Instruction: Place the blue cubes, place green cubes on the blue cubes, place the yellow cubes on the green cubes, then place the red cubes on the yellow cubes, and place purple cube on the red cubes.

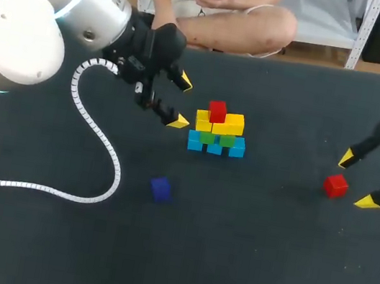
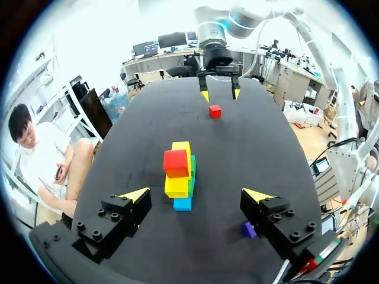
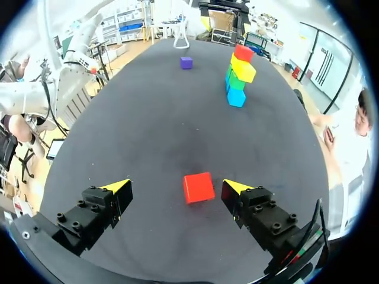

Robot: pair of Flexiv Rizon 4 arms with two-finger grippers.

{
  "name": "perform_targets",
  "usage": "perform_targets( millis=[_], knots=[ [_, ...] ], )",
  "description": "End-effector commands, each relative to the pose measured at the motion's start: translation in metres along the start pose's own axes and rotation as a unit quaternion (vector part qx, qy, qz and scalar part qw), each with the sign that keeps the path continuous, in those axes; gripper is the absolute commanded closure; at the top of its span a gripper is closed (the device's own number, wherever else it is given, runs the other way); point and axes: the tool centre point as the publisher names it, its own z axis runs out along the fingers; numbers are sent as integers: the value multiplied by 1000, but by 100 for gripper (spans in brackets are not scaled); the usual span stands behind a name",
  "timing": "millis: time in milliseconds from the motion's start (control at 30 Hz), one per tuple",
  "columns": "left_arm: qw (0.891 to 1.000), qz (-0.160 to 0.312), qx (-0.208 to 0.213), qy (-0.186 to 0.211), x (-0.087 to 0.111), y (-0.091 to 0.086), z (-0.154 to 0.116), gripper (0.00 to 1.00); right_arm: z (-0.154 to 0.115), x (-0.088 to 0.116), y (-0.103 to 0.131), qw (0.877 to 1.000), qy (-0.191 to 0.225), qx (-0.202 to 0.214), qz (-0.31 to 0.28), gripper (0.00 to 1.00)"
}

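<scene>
The right gripper (image 3: 176, 187) hangs low over the dark table top (image 1: 265, 257), fingers spread and grasping nothing. The loose red cube (image 3: 198, 187) sits between them, nearer one finger, well apart from the stack. The left gripper (image 1: 181, 101) is also spread and empty, just beside the stack of small cubes (image 1: 217, 132): blue row at the base, green above, yellow above that, one red cube (image 1: 217, 110) on top. The purple cube (image 1: 161, 188) lies alone on the table, near the stack.

Likely step: grasp the loose red cube for the yellow layer. To do it well, centre the cube between the fingers before closing and square the pads to two flat faces. Lift straight, then set it down next to the top red cube without nudging the yellow ones. The left arm should keep off the stack.

Hard to tell: whether the nearer finger touches the loose cube, and the exact count of yellow and green cubes, since they overlap. In the left wrist view a finger cuts off part of the purple cube.
</scene>
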Motion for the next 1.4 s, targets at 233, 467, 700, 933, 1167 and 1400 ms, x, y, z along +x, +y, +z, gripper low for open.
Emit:
perform_targets(
  millis=[233,467,700,933,1167,1400],
  knots=[
    [1000,1,1,-1,1,1,0,0,12,2,-4,1000,-17,-16,7,0],
    [1000,1,1,-1,1,1,0,0,13,5,-6,1000,-18,-10,10,0],
    [1000,1,1,-1,1,1,0,0,14,6,-6,1000,-21,-5,13,0],
    [1000,1,1,-1,1,1,0,0,20,8,-6,1000,-23,-6,18,1],
    [1000,1,1,-1,1,1,0,0,24,6,-8,1000,-25,-10,16,25],
    [1000,1,1,-1,1,1,0,0,24,6,-10,1000,-24,-11,16,55]
  ],
)
